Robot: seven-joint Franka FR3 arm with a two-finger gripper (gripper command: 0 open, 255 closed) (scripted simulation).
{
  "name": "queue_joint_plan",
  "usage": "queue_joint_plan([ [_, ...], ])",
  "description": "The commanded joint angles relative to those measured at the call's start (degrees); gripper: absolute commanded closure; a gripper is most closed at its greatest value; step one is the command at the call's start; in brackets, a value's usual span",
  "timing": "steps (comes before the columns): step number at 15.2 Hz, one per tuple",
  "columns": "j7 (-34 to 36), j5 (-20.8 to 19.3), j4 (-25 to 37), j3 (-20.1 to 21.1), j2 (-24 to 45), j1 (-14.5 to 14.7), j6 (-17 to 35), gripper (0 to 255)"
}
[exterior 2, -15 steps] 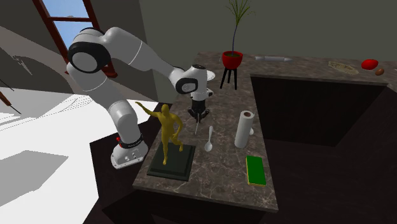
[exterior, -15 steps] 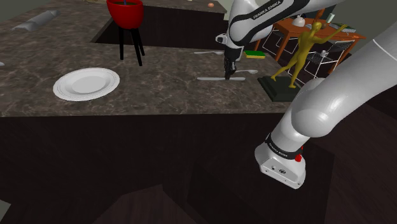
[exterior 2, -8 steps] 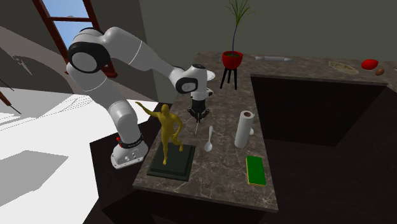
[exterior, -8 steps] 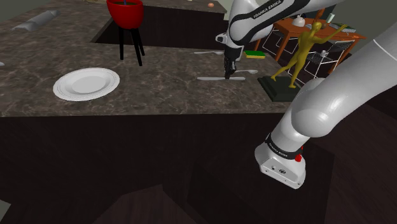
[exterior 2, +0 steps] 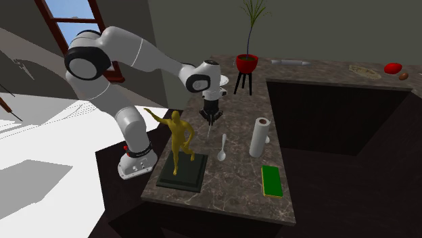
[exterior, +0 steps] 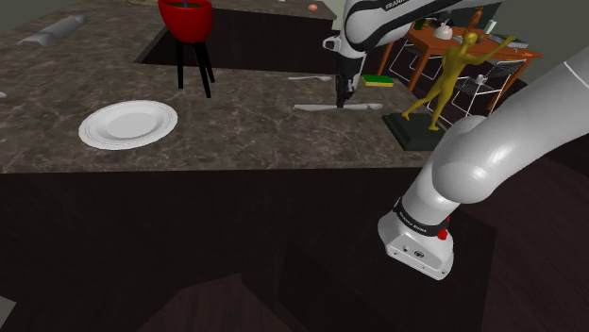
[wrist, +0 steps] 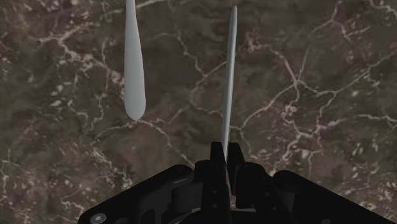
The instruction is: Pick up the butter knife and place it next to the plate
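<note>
Two black fingers (wrist: 217,159) of the gripper (exterior: 341,97) were drawn nearly together, clasping the butter knife (wrist: 228,76) between them. From the wrist, the thin grey knife appeared edge-on and ran straight out ahead of the fingertips. A grey spoon (wrist: 133,70) lay near it on the dark marbled countertop (wrist: 305,95), roughly parallel and not touching.

In the shoulder view the knife's long axis ran almost level from 9 o'clock to 3 o'clock, with the gripper holding it near its middle. Whether it touched the countertop could not be told. The white plate (exterior: 127,124) sat well apart at 9 o'clock from the gripper, and a golden figurine (exterior: 445,80) stood near at 3 o'clock.

In the second exterior view the arm (exterior 2: 145,57) rose from its base toward 11 o'clock, bent at a high joint, and stretched toward 3 o'clock. From there the hand pointed straight down at 6 o'clock over the knife.
</note>
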Motion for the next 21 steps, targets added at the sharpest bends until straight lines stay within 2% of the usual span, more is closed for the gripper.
queue_joint_plan([
  [1,0.2,0.1,1.1,0.4,-1.0,0.1,-2.1,255],
  [10,0.2,0.4,5.8,1.7,-4.0,0.1,-9.7,255],
  [21,8.9,7.9,20.4,8.0,11.9,7.4,-9.8,255],
])
